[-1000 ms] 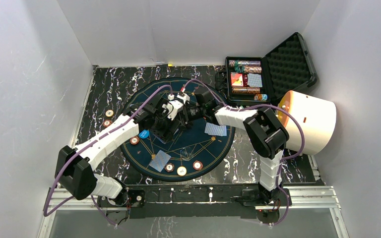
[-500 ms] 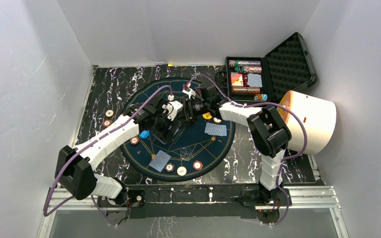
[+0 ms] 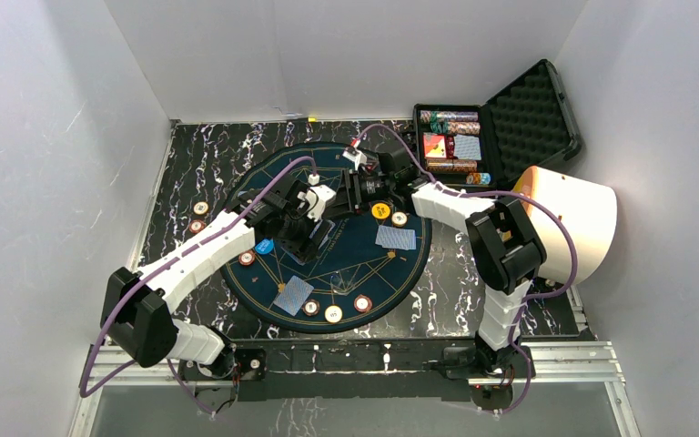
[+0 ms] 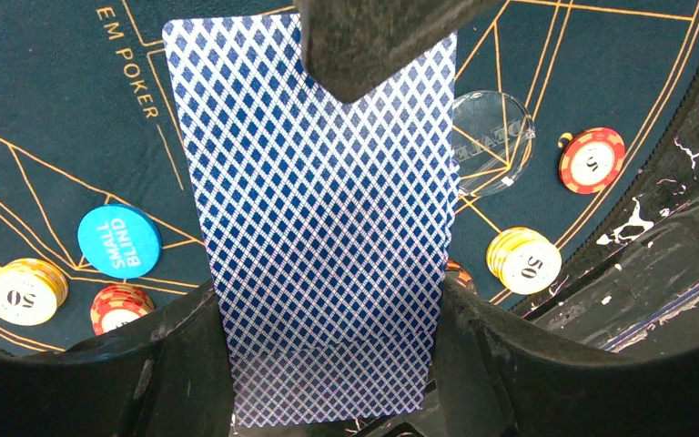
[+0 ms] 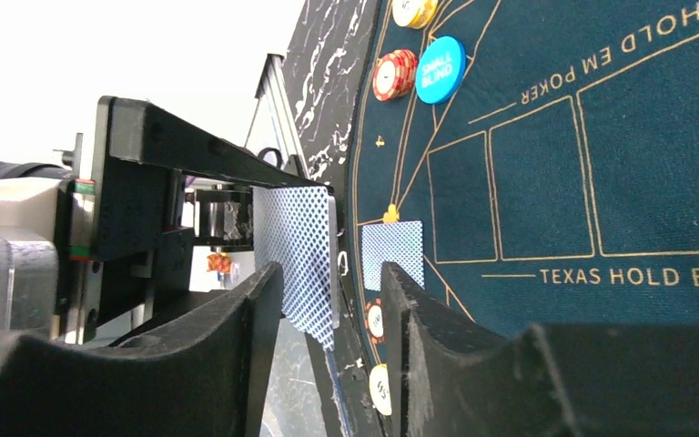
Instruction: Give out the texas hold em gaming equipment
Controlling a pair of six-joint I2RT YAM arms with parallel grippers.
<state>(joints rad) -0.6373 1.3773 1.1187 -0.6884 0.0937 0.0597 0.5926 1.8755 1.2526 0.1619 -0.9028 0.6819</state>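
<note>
You are about in the middle of the deal, as I judge it. In the top view two small lots of face-down blue-backed cards [image 3: 293, 294] lie on the round dark-blue felt mat [image 3: 364, 264], one at the near seat and one at the right seat. Red-and-white and cream poker chips [image 3: 362, 303] sit along the mat's rim, with a blue "small blind" disc [image 3: 264, 245] and a yellow disc [image 3: 380, 210]. The far and left seats show no cards, and the open black foam-lined case [image 3: 528, 109] on the black marbled counter [image 3: 191, 155] holds more chip rolls, so much is left.

Your left end effector [image 3: 302, 235] is clenched on a playing card with a blue-and-white diamond back [image 4: 328, 209], held by its long edges above the mat; it may be a thin pack. The right end effector [image 5: 332, 273] is just beside it.

Only the left wrist view shows a black finger over the card's top edge, and a clear round disc [image 4: 490, 141]. Only the right wrist view shows the right jaws apart and empty, with the card beyond their tips.
</note>
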